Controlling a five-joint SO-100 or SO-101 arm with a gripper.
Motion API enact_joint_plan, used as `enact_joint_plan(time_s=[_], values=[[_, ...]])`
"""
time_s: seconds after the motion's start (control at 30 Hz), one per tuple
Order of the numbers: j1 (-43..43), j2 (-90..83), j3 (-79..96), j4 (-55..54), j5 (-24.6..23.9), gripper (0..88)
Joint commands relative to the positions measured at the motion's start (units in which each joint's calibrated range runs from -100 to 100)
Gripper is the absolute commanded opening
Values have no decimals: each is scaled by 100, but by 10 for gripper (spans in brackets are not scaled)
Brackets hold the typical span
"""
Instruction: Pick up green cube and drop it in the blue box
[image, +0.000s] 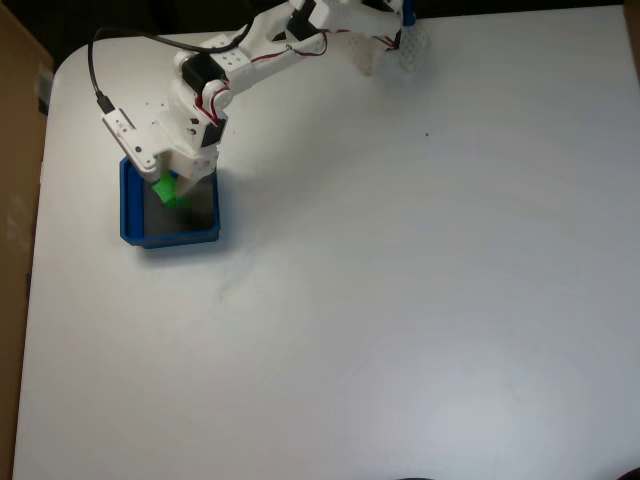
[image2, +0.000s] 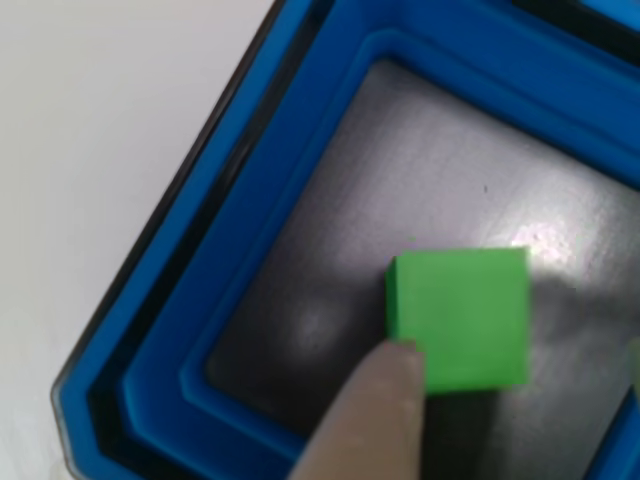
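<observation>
Green cube (image2: 460, 318): small, stiff, prob. light, grip flat opposite faces; over blue box (image2: 240, 230) floor, gripper (image: 172, 190) opening

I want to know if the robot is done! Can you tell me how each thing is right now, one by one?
green cube: inside the blue box, over its grey floor, a claw fingertip touching its lower left edge.
blue box: flat on the white table, open on top, holding just the cube.
claw: reaching down into the box at the cube; slightly open, and opening.
</observation>
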Motion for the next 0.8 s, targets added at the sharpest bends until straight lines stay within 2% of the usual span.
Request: enact_joint_plan(time_s=[0.0, 0.47, 0.77], values=[[53, -140, -315, -119, -20, 238], [75, -232, -278, -78, -20, 251], [89, -1151, 688, -45, -20, 251]])
